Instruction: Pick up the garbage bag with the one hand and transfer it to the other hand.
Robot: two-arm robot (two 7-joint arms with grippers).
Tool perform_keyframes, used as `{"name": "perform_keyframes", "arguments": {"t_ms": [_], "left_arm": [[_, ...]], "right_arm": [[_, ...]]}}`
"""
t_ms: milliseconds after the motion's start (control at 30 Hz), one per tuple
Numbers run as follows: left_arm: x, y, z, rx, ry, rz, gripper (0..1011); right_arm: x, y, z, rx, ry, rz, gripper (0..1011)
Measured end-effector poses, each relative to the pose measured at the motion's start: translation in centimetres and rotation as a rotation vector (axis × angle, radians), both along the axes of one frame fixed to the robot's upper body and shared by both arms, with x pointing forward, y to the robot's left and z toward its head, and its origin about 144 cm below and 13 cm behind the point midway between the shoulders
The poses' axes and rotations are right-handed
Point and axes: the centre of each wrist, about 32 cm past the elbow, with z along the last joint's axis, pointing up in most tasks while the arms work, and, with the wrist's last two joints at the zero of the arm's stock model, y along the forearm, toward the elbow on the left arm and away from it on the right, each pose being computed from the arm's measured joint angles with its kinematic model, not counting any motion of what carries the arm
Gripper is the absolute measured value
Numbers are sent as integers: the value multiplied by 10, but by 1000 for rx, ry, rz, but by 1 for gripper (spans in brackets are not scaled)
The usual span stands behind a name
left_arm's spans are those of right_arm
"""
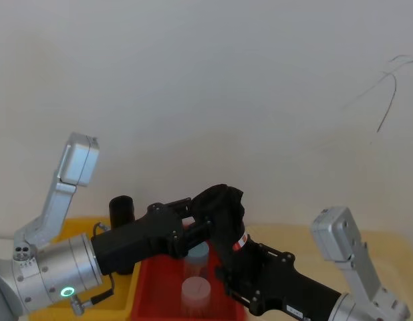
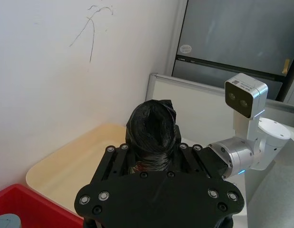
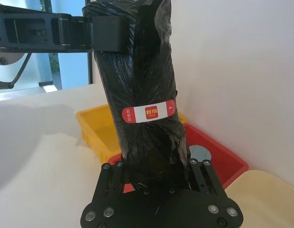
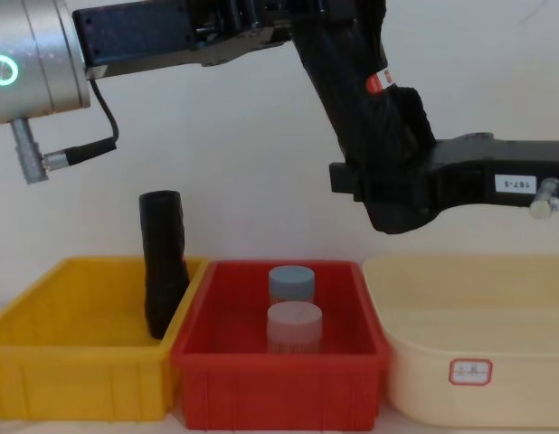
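- The garbage bag (image 4: 365,108) is held in the air above the red bin (image 4: 261,384). It is tilted, with its upper end toward the robot's left and its lower end toward the right.
- The upper end is clamped between the closed fingers of the left end effector (image 2: 149,154), on the arm with the green light ring.
- The lower end is gripped by the right end effector (image 3: 154,168). Its fingers are pressed shut against the crinkled plastic below the red-and-white label (image 3: 148,112).
- In the red bin, a blue-lidded jar (image 4: 290,282) is seen behind a pale-lidded jar (image 4: 293,325).
- A plain black roll (image 4: 164,262) is stood leaning in the yellow bin (image 4: 44,362), left of the red bin.
- A cream tub (image 4: 497,362) is placed to the right of the red bin.
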Motion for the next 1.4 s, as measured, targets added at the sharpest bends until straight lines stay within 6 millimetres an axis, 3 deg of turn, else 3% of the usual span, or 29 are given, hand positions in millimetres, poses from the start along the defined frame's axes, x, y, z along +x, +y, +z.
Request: {"name": "perform_keyframes", "arguments": {"t_ms": [200, 900, 1400], "left_arm": [[0, 0, 0, 0, -1, 0, 386], [-1, 3, -1, -5, 2, 18, 977], [-6, 15, -3, -27, 8, 170, 1002]], "right_arm": [[0, 0, 0, 1, -1, 2, 566], [-5, -6, 3, 56, -25, -86, 565], [-2, -24, 3, 50, -7, -234, 565]]}}
